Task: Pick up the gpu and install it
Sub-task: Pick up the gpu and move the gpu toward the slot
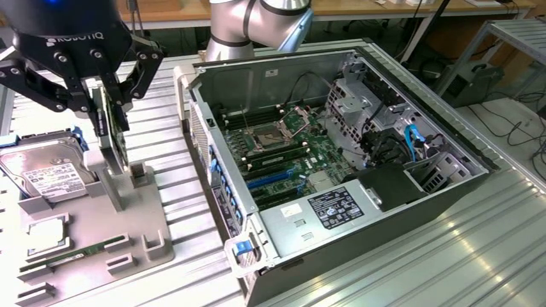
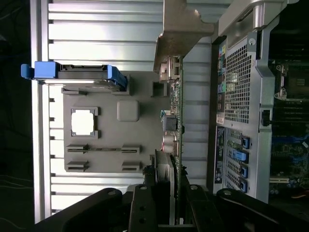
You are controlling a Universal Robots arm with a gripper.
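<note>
A: Entry one, exterior view, starting from its left. What sits at that end of the tabletop (image 1: 477, 256)?

B: A grey holder (image 1: 149, 220), flat along the tabletop's edge at the exterior view's left. A hard drive (image 1: 41, 171) in a blue caddy rests tilted at the holder's far corner on that side. A square processor chip (image 1: 41, 233) lies flat in a pocket closer to the camera. A green memory stick (image 1: 81, 251) lies in its clips by the holder's near edge.

A: And the gpu?

B: The gpu (image 1: 112, 137) is held upright. Its lower end hangs clear above the holder, on the holder's side facing the computer case (seen nearly edge-on, so little of its faces shows).

A: Gripper state?

B: The gripper (image 1: 104, 102) hangs directly above. Its fingers (image 1: 84, 99) are closed on the card's upper part, one on each face. The wrist view agrees: the gpu (image 2: 177, 121) runs in between the fingers (image 2: 144, 208), both pressed against it at the gripper (image 2: 168, 198). The card's metal bracket end points away.

A: Further right?

B: The computer case (image 1: 358, 262) lies open on its side mid-tabletop, just beside the holder and apart from the gpu. The motherboard (image 1: 290, 144) is exposed inside. A power supply (image 1: 335, 208) with a black label sits at the case's near corner. The arm (image 1: 252, 25) rises behind the case's far edge.
</note>
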